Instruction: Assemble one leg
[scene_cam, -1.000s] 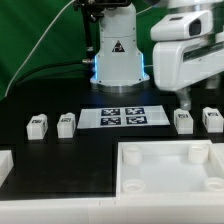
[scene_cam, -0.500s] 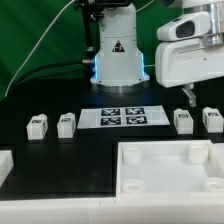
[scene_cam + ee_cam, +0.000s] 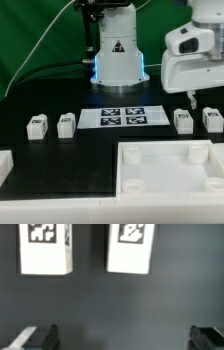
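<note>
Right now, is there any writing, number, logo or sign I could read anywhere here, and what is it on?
No words, brand names or numbers are readable.
Robot base: a black triangular sign, its symbol too small to read.
Marker board: four black-and-white square codes, no letters.
Legs: a similar code on each, no letters.
</note>
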`<state>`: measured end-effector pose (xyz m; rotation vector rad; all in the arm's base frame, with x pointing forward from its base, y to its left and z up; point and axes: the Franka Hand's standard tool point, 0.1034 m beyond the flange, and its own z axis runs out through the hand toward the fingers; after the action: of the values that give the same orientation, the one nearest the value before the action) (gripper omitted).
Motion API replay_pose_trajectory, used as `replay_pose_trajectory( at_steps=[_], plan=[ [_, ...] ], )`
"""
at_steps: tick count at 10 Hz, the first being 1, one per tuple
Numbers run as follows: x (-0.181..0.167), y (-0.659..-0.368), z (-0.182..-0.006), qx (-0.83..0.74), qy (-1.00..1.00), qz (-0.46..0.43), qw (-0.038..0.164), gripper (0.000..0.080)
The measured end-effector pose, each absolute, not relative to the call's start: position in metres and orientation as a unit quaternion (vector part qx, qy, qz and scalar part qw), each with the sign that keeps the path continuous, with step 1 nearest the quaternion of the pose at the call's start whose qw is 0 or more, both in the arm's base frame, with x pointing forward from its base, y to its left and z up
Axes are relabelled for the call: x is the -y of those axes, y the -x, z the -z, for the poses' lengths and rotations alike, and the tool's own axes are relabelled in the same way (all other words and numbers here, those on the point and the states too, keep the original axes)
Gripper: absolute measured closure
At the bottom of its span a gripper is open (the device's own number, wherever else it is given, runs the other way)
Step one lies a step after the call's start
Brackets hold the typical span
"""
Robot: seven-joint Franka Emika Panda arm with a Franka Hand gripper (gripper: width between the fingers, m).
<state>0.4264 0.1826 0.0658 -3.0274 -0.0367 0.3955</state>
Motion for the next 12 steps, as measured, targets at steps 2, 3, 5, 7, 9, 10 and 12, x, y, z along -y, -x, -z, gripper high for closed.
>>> replay_pose_trajectory(
  at_steps=[2,3,5,7,9,10,12],
  plan=[
    [-0.190,-0.422,-0.066,0.022,0.963,-0.268,0.032,0.0150],
    [-0.188,-0.424,-0.064,0.022,0.946,-0.322,0.030,0.0150],
    [-0.188,-0.424,-0.060,0.025,0.916,-0.399,0.026,0.0150],
    [-0.187,-0.423,-0.056,0.022,0.916,-0.400,0.027,0.0151],
    [-0.184,-0.407,-0.039,0.017,0.914,-0.404,0.024,0.0150],
    [-0.185,-0.397,-0.030,0.009,0.912,-0.409,0.018,0.0150],
    [-0.191,-0.378,-0.015,-0.001,0.905,-0.426,0.005,0.0150]
  ],
)
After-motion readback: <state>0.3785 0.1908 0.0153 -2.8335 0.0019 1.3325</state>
